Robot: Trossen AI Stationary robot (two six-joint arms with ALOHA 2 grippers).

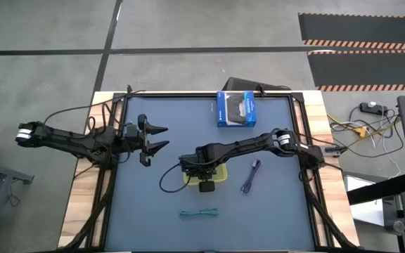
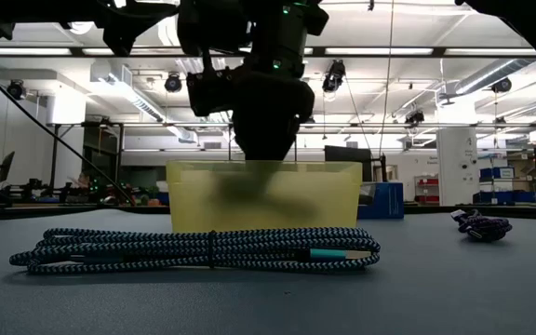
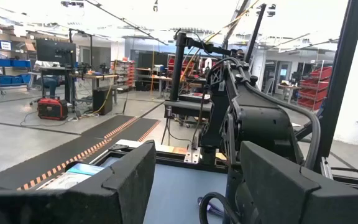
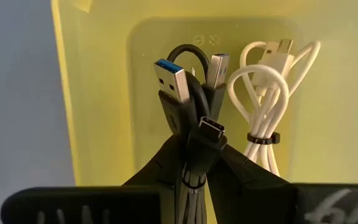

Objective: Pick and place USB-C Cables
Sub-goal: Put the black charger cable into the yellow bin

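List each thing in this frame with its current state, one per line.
Black cable: held by the right gripper over the yellow bin.
White cable: coiled, lying in the bin.
Teal cable: bundled, on the mat in front of the bin.
Purple cable: on the mat beside the bin.
Blue box: closed, at the far edge.
Left gripper: open, empty, waiting at the left side.

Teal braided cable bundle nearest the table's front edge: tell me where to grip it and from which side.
Grip the teal braided cable bundle at its middle, where a dark band cinches the strands, coming straight down with fingers across its width. It lies flat and long with open mat around it.
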